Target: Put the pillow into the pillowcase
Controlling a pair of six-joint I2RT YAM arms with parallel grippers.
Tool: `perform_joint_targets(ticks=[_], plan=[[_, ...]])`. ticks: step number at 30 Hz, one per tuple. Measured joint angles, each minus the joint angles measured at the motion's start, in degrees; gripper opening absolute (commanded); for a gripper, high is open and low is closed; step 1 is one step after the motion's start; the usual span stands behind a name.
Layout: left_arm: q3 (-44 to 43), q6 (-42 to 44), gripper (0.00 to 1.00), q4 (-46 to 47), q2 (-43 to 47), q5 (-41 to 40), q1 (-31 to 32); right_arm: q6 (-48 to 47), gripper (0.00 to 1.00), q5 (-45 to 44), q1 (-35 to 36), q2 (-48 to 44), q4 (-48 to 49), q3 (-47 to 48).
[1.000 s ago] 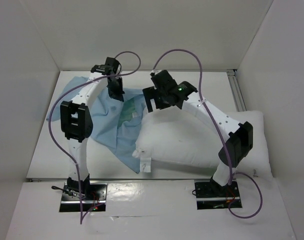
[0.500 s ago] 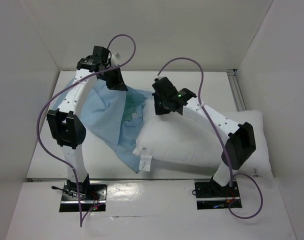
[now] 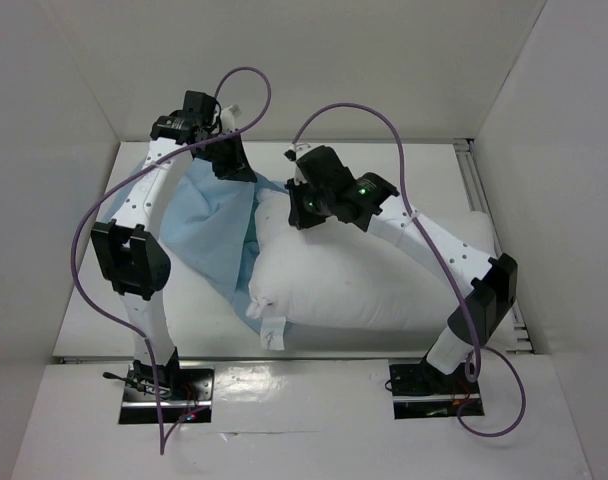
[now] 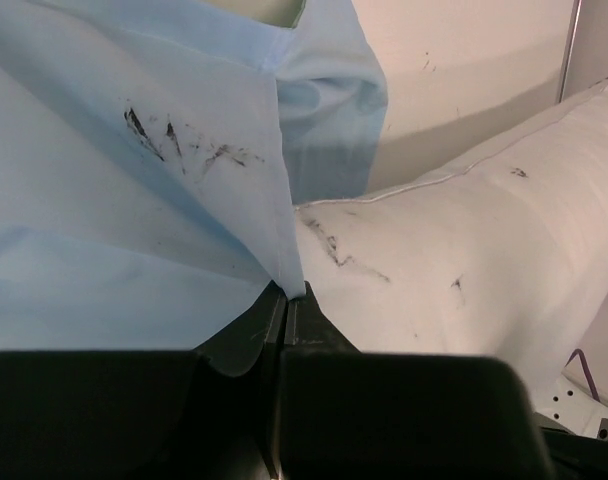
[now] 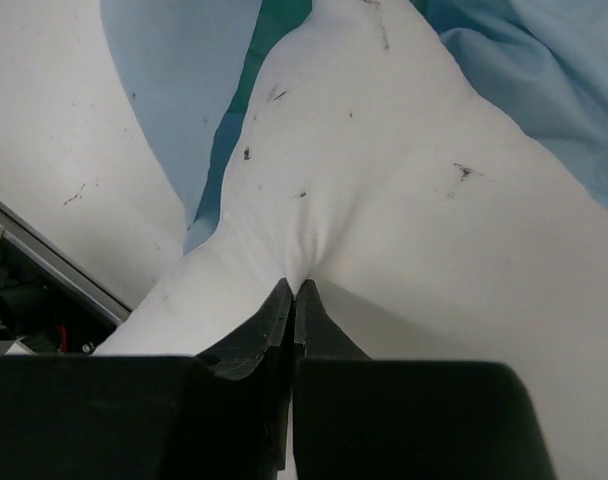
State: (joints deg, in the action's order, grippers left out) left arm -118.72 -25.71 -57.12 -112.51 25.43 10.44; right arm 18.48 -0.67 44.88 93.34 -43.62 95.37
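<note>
The white pillow [image 3: 374,285] lies across the middle and right of the table, its left end overlapping the light-blue pillowcase [image 3: 206,225]. My left gripper [image 3: 236,166] is shut on the pillowcase's upper edge and holds it lifted; in the left wrist view the blue pillowcase [image 4: 134,200] runs into my left gripper [image 4: 289,290], with the pillow [image 4: 464,260] just beside it. My right gripper [image 3: 300,207] is shut on a pinch of the pillow's far left corner. The right wrist view shows pillow [image 5: 384,200] fabric puckered at my right gripper [image 5: 295,286], with the blue pillowcase [image 5: 544,80] beyond.
A metal rail [image 3: 476,185] runs along the table's right side. White walls enclose the table at the back and both sides. Purple cables arc above both arms. A small white tag [image 3: 273,336] hangs off the pillow's near left corner.
My right gripper closed on the pillow's corner and pulled the pillow left, over the pillowcase. My left arm raised the pillowcase edge up and back, then held still.
</note>
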Motion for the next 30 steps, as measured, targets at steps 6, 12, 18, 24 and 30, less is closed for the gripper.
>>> perform_joint_targets(ticks=[6,12,18,24,30], plan=[[0.1,0.1,0.0,-0.2,0.1,0.0,-0.4,-0.7,0.0,2.5,0.3,0.4,-0.3,-0.2],[1.3,0.1,0.0,-0.3,1.4,1.2,-1.9,-1.7,0.0,3.8,1.1,3.6,-0.6,0.4],[4.6,0.4,0.0,-0.2,4.9,2.5,-2.4,-4.1,0.0,-0.6,0.2,12.6,-1.2,9.1],[9.5,1.8,0.0,-0.1,9.4,3.4,-2.4,-4.9,0.0,-2.2,-3.1,16.6,1.7,12.0],[15.1,3.2,0.0,0.2,11.3,4.1,-2.4,-3.8,0.0,-2.8,-4.2,16.8,2.9,12.0]])
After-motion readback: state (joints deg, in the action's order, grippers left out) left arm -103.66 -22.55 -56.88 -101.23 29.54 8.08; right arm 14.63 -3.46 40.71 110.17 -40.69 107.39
